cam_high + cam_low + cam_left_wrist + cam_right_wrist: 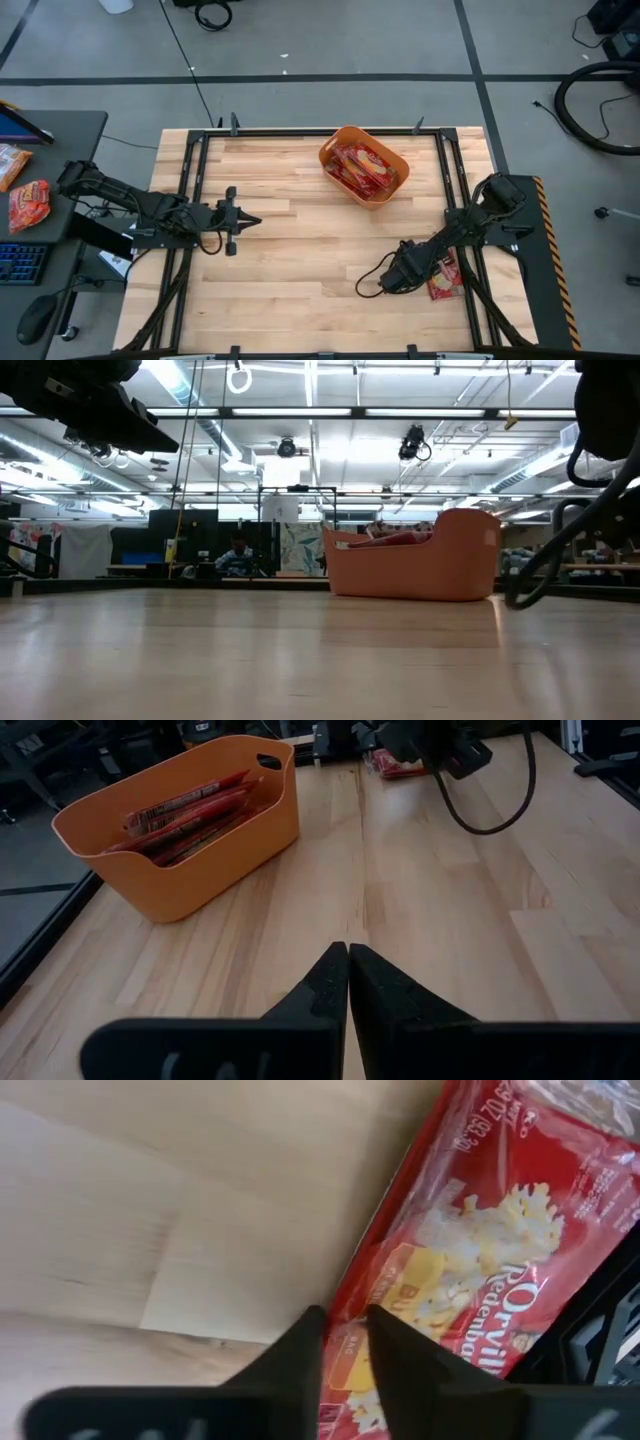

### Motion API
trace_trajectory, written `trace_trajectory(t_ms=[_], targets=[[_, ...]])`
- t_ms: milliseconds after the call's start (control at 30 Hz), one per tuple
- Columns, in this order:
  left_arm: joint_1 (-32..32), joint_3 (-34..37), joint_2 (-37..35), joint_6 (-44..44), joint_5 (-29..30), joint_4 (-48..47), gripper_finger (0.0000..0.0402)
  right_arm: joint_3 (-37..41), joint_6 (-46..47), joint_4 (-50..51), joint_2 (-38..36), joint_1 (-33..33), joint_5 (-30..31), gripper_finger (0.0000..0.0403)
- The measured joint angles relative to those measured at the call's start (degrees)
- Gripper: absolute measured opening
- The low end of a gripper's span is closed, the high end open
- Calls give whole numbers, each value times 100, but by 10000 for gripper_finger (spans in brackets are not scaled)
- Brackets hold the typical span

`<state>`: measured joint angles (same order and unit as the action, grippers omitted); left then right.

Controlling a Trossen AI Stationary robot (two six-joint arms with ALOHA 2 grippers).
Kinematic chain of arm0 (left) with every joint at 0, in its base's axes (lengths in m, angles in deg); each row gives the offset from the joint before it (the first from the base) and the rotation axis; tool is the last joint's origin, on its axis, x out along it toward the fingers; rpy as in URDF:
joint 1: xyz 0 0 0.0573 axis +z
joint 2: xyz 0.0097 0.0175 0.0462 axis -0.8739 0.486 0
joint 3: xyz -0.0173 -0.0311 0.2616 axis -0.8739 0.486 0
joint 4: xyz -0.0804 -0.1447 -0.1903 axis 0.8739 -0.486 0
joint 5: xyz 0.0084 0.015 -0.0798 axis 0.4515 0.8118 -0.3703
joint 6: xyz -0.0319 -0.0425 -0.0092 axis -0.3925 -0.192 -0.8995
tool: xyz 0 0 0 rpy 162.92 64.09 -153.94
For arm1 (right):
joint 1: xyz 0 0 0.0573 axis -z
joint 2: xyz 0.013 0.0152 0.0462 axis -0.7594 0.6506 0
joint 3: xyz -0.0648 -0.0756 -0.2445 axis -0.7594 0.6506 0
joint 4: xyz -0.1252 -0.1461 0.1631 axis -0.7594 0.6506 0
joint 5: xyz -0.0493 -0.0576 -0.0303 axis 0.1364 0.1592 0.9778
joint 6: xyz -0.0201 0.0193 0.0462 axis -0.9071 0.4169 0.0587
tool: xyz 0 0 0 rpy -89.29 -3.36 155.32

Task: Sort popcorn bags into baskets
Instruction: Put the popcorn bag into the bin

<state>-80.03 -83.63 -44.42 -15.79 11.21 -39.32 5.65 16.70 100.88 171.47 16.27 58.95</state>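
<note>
Over table-edge popcorn bag (470, 1270), right gripper (345, 1342) angled down.

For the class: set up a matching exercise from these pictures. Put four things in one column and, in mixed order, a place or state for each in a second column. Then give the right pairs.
Column one:
1. orange tub
2. left tool
3. right tool
4. popcorn bag at the table's right edge

Column two:
A. fingers together over bare wood, holding nothing
B. lying flat, partly under the right arm
C. holding several red packets
D. fingertips just at the edge of a red packet

Pairs: 1-C, 2-A, 3-D, 4-B
</note>
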Motion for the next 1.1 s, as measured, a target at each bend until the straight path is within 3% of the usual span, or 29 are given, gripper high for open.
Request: trace_trajectory(t_ms=[167,367,867,1100], targets=[[1,0,-1,-1,-1,2,18,-40,-191,38,22,-4,16,13],[1,0,0,0,0,2,18,-512,-462,322,44,2,639,8],[1,0,-2,0,0,7,18,-3575,-1120,3124,38,415,3773,3],[0,0,0,-2,0,15,18,-4483,-2092,3102,-70,839,5491,3]])
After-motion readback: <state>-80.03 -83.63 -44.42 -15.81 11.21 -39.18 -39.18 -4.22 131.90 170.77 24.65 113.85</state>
